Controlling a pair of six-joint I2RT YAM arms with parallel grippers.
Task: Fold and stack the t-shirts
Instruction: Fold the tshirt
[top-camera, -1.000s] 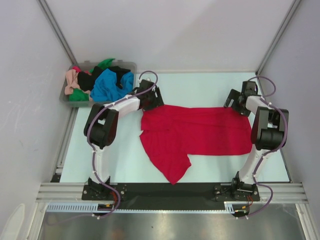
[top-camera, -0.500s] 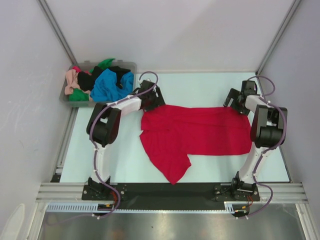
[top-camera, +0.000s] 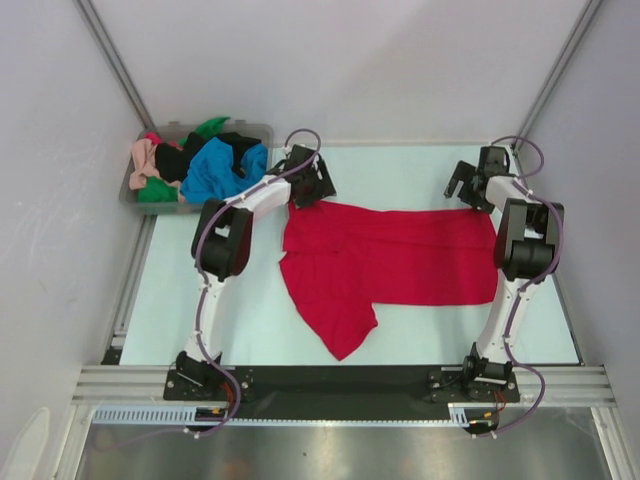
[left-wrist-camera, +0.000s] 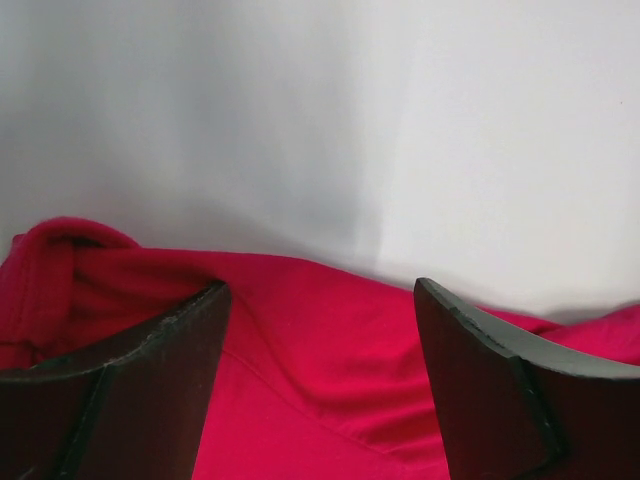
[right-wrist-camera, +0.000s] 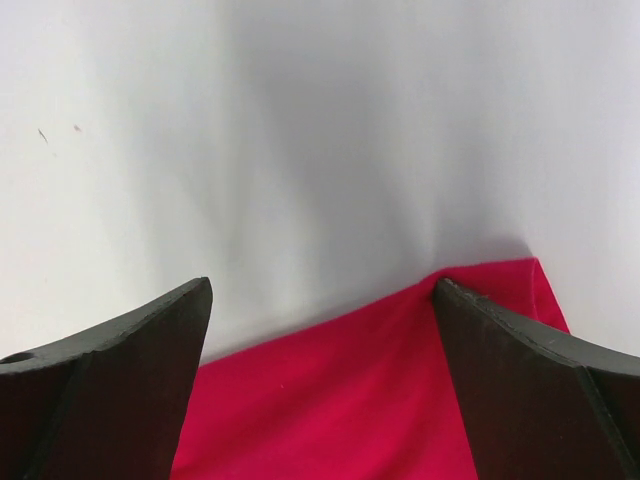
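Left arm and right arm have moved to the far edge of the shirt. Both jaws are released, empty; no second fold yet.

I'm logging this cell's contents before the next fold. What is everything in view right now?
red t-shirt: one, bright red, folded in half mid-table, a flap pointing to the near edge
bin: one, clear grey, far left corner
blue shirt: one, blue, top of the bin's heap
green cloth: two patches, green, in the bin; cannot tell if one shirt
black cloth: black, in the bin; count unclear
peach-pink cloth: one, peach-pink, bin's left end
table: one, pale
left gripper: one, black, open, at the red t-shirt's far left corner
right gripper: one, black, open, at its far right corner
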